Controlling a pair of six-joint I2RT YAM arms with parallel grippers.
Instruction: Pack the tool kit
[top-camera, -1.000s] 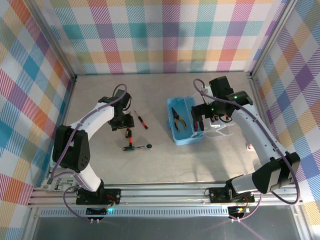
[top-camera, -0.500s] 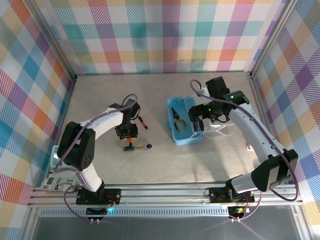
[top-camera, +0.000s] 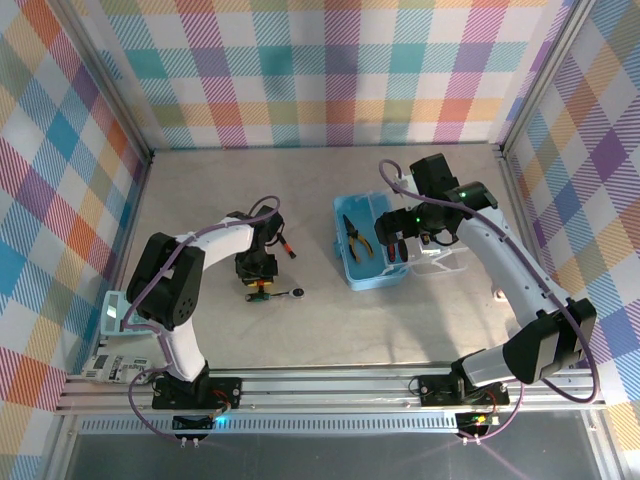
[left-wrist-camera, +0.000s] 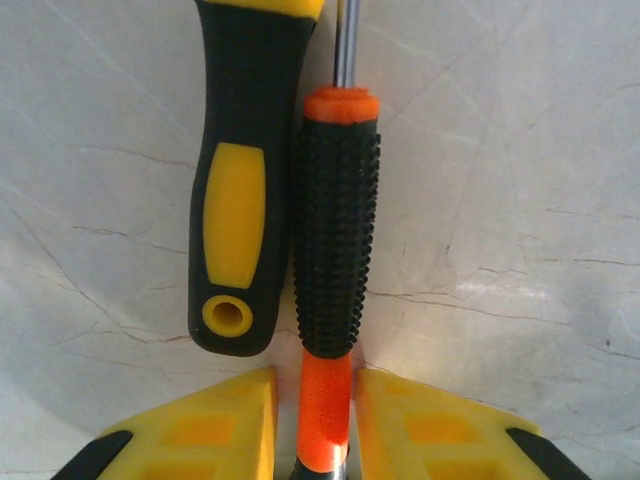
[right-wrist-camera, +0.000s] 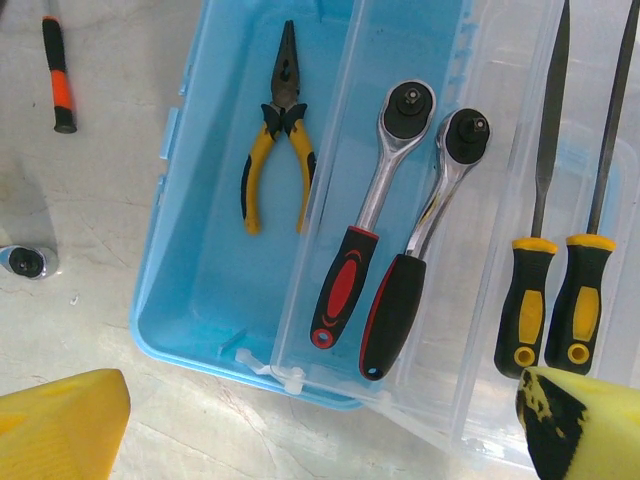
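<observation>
The tool kit's light-blue box (top-camera: 352, 272) (right-wrist-camera: 170, 300) stands open right of centre, with yellow-handled pliers (right-wrist-camera: 278, 140) inside. Its clear lid (right-wrist-camera: 470, 330) lies open beside it, and two ratchet wrenches (right-wrist-camera: 365, 230) and two yellow-and-black tools (right-wrist-camera: 535, 290) show at the lid. My right gripper (top-camera: 408, 240) (right-wrist-camera: 320, 440) hovers open above them, holding nothing. My left gripper (top-camera: 258, 268) (left-wrist-camera: 312, 420) is low over the table. Its yellow fingers (left-wrist-camera: 430, 430) are closed in on the orange end of a black knurled driver (left-wrist-camera: 335, 250) that lies flat. A yellow-and-black handle (left-wrist-camera: 235, 200) lies right beside it.
A red-and-black screwdriver (top-camera: 284, 243) (right-wrist-camera: 57, 75) lies on the table between the left gripper and the box. A ratchet wrench sits near the driver. Checked walls close in the back and both sides.
My left gripper has moved toward the near edge, down over the driver, and its jaws have narrowed round the orange end. The right arm has hardly shifted.
</observation>
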